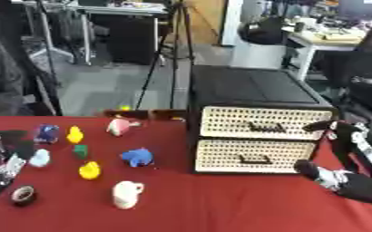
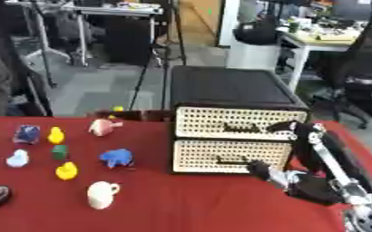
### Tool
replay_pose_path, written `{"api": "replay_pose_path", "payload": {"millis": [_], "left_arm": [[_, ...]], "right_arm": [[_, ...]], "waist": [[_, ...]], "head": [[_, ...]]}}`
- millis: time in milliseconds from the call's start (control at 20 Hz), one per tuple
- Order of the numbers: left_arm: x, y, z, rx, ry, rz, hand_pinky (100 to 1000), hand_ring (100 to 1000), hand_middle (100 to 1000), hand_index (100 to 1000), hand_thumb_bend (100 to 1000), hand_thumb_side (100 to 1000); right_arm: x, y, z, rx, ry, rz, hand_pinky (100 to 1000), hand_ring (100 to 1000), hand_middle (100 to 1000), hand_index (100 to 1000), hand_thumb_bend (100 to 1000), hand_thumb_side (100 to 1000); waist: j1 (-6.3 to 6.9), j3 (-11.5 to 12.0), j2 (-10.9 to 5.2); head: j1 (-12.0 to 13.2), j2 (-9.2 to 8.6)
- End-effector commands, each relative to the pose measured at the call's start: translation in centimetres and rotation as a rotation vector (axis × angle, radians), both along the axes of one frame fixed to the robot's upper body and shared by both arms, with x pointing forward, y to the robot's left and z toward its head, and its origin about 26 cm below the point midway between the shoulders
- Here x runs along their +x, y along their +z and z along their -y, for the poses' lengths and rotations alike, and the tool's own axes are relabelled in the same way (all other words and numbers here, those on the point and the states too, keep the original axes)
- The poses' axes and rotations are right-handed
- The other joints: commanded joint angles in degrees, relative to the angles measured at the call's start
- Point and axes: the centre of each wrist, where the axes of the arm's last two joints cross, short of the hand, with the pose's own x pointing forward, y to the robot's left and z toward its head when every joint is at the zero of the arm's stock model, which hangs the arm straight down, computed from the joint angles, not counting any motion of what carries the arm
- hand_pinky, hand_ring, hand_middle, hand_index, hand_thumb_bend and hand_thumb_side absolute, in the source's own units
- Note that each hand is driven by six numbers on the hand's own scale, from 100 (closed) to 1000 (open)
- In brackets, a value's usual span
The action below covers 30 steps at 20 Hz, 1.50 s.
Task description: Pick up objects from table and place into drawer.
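At the table's right edge, the right hand (image 2: 262,170), fingers wide open and empty, is held just beside the shut lower drawer's handle (image 2: 231,160); opening is judged next, toys (image 1: 138,157) untouched.

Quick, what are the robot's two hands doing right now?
Left hand: at the table's left edge.
Right hand: by the drawer unit, fingers wide open.

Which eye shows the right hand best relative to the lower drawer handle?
Right eye view: the right hand shows just beside the lower drawer handle, with its arm visible behind. Left eye view shows the hand farther right, clearly apart from the handle.
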Motion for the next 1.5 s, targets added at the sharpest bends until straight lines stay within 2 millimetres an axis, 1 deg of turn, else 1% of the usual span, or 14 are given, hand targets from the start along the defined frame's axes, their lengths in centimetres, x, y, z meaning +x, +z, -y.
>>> {"api": "replay_pose_path", "payload": {"millis": [50, 300, 350, 400, 450, 950, 1050, 1100, 1150, 1500], "left_arm": [[0.0, 1.2, -0.2, 0.01, -0.002, 0.035, 563, 482, 540, 743, 654, 752], [0.0, 1.2, -0.2, 0.009, -0.004, 0.034, 563, 482, 540, 743, 653, 752], [0.0, 1.2, -0.2, 0.009, -0.005, 0.034, 563, 482, 540, 743, 654, 753], [0.0, 1.2, -0.1, 0.009, -0.006, 0.035, 563, 482, 540, 743, 655, 752], [0.0, 1.2, -0.1, 0.009, -0.006, 0.034, 564, 482, 540, 743, 654, 752], [0.1, 1.1, 0.2, 0.002, -0.017, 0.031, 564, 482, 540, 743, 654, 752], [0.1, 1.1, 0.2, 0.001, -0.019, 0.031, 564, 482, 540, 743, 654, 752], [0.1, 1.1, 0.2, 0.0, -0.021, 0.031, 564, 482, 540, 743, 655, 752], [0.1, 1.1, 0.3, 0.0, -0.023, 0.03, 564, 482, 540, 743, 655, 752], [0.2, 1.1, 0.6, -0.007, -0.035, 0.03, 564, 482, 540, 743, 654, 753]], "right_arm": [[0.4, 0.9, 0.5, -0.042, 0.002, 0.009, 100, 100, 152, 753, 794, 814], [1.5, 0.8, 0.7, -0.066, 0.0, -0.015, 100, 100, 153, 754, 797, 810], [1.8, 0.8, 0.7, -0.07, -0.002, -0.021, 100, 100, 153, 755, 781, 796], [2.1, 0.7, 0.8, -0.074, -0.004, -0.027, 100, 100, 154, 755, 785, 794], [2.5, 0.6, 0.8, -0.08, -0.007, -0.034, 100, 100, 154, 757, 800, 805], [6.0, -0.4, 1.8, -0.133, -0.062, -0.105, 100, 100, 156, 776, 807, 792], [6.6, -0.6, 2.0, -0.14, -0.072, -0.118, 100, 100, 156, 778, 785, 782], [6.9, -0.7, 2.1, -0.143, -0.078, -0.124, 100, 100, 156, 779, 808, 789], [7.2, -0.8, 2.3, -0.146, -0.085, -0.129, 100, 100, 156, 780, 810, 787], [8.7, -0.8, 3.1, -0.201, -0.111, -0.144, 100, 100, 154, 783, 807, 784]], "waist": [[0.14, 0.1, -0.46], [0.14, 0.4, -0.4], [0.19, 0.4, -0.39], [0.24, 0.5, -0.38], [0.31, 0.5, -0.37], [0.99, 0.9, -0.43], [1.11, 1.0, -0.49], [1.16, 1.1, -0.52], [1.22, 1.2, -0.55], [1.6, 2.0, -0.46]], "head": [[-0.1, -0.23], [-0.4, -0.19], [-0.4, -0.17], [-0.5, -0.15], [-0.6, -0.15], [-1.2, -0.13], [-1.4, -0.12], [-1.4, -0.12], [-1.5, -0.13], [-2.0, -0.38]]}}
